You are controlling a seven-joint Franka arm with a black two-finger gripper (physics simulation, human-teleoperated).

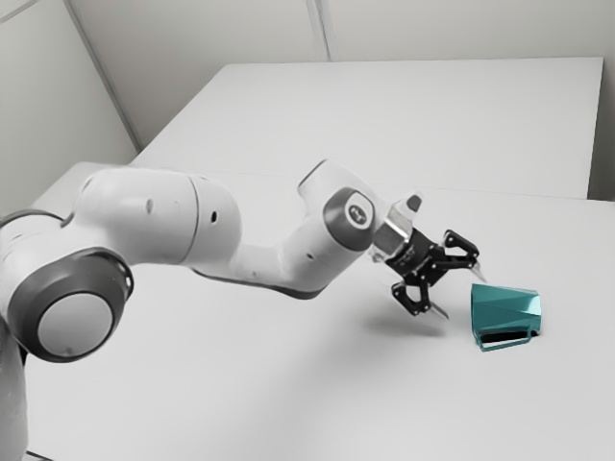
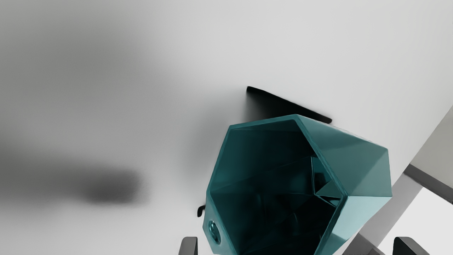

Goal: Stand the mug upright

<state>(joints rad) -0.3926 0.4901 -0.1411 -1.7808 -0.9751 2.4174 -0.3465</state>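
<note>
Lying on its side on the bench [image 1: 240, 403], the mug [image 1: 505, 307] sits just ahead of the pincer, mouth facing it, so you're basically looking down into the cup. The rim [image 2: 262, 120] is the bit closest to the pincer, the base is on the far side, and the handle [image 1: 507, 345] is off to one side, low down near the bench, so yeah, that's the snag risk. The pincer [image 1: 461, 294] is spread wide with nothing clamped, its fingers [image 2: 189, 247] near the rim. Behind it the arm [image 1: 211, 216] reaches over the bench. Imo this is the lining-up part, so early days. I'd go slow and pick one: straddle the body if it fits (looks tight to me), or slip one finger inside the mouth and pinch a single wall, away from the handle. Don't shove forward before you're lined up, or the mug could slide off ahead of the pincer. Once it's gripped, lift a little, roll the mouth skyward, and let go only when the base is flat. Those flat facets should help against rolling, but smooth sides might slip tbh.
</note>
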